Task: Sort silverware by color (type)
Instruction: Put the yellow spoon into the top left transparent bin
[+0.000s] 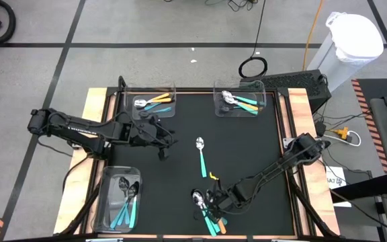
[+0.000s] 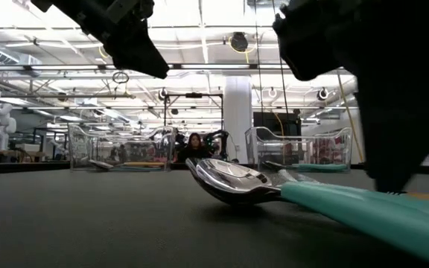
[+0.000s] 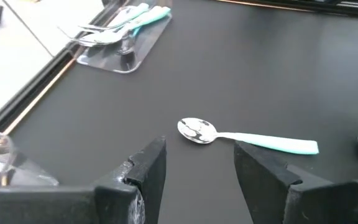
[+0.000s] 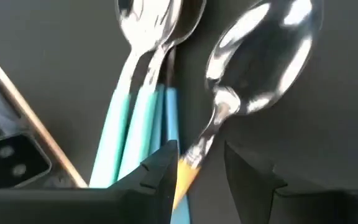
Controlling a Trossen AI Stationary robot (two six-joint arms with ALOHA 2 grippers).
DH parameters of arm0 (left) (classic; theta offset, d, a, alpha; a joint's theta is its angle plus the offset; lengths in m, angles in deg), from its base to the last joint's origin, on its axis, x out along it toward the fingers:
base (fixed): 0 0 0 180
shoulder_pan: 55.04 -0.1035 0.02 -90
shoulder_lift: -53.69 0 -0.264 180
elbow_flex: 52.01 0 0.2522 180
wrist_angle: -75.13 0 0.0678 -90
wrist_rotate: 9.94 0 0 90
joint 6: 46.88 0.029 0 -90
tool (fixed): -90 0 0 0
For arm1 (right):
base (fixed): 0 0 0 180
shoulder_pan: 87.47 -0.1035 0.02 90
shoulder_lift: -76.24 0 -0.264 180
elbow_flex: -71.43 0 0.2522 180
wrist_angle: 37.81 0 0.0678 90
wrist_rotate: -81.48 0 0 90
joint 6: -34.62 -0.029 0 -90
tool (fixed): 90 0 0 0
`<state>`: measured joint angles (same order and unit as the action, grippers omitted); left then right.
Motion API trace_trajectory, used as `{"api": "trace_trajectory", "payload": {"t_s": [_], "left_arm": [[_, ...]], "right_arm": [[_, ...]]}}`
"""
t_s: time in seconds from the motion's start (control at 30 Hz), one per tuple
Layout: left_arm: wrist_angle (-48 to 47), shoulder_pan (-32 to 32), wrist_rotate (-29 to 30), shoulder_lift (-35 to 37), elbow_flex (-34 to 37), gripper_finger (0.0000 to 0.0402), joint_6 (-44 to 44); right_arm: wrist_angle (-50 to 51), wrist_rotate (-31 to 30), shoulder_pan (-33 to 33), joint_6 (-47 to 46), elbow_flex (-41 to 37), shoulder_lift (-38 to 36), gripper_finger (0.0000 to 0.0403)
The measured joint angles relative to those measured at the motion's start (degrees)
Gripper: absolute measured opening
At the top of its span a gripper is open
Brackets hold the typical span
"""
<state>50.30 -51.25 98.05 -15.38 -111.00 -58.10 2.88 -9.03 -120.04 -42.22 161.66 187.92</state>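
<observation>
Roughly halfway: three bins [image 1: 173, 87] hold sorted silverware, a teal spoon [image 1: 201, 156] lies beyond the wide-open left gripper [image 1: 164, 144], and the right gripper [image 1: 211, 204] closes narrowly around an orange-handled spoon [image 4: 229, 106] beside the unsorted teal cluster [image 4: 138, 93].

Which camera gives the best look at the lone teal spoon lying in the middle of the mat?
The left wrist view: the lone teal spoon lies whole and unobstructed ahead of the left gripper. The high view shows it small but complete. In the low and right wrist views I can't identify it.
</observation>
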Motion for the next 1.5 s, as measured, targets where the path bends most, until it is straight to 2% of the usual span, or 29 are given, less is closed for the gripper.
{"api": "trace_trajectory", "payload": {"t_s": [0.17,0.33,0.43,0.6,1.13,1.4,1.5], "left_arm": [[-0.11,0.0,2.65,0.0,0.0,0.0184,0.1],[-1.1,0.0,2.91,0.0,0.0,0.0184,0.08],[-1.78,0.0,3.45,0.0,0.0,0.0184,0.08],[-1.66,0.0,3.84,0.0,0.0,0.0184,0.03],[-1.92,0.0,5.09,0.0,-0.02,0.0184,-0.08],[-1.95,0.0,5.24,0.0,-0.02,0.0184,-0.41],[-1.95,0.0,5.86,0.0,-0.02,0.0184,-0.38]], "right_arm": [[4.79,-0.91,1.39,-0.71,0.03,0.87,0.012],[3.65,1.46,1.92,-0.41,0.15,2.06,0.012],[4.77,2.75,2.25,-0.12,0.15,1.58,0.012],[8.37,1.28,2.16,-0.48,-0.13,-0.65,0.0121],[1.72,-0.85,2.01,0.08,-0.07,0.58,0.0121],[0.73,2.98,2.01,0.96,0.15,2.32,0.012],[2.94,2.68,2.03,0.83,0.2,2.34,0.0111]]}}
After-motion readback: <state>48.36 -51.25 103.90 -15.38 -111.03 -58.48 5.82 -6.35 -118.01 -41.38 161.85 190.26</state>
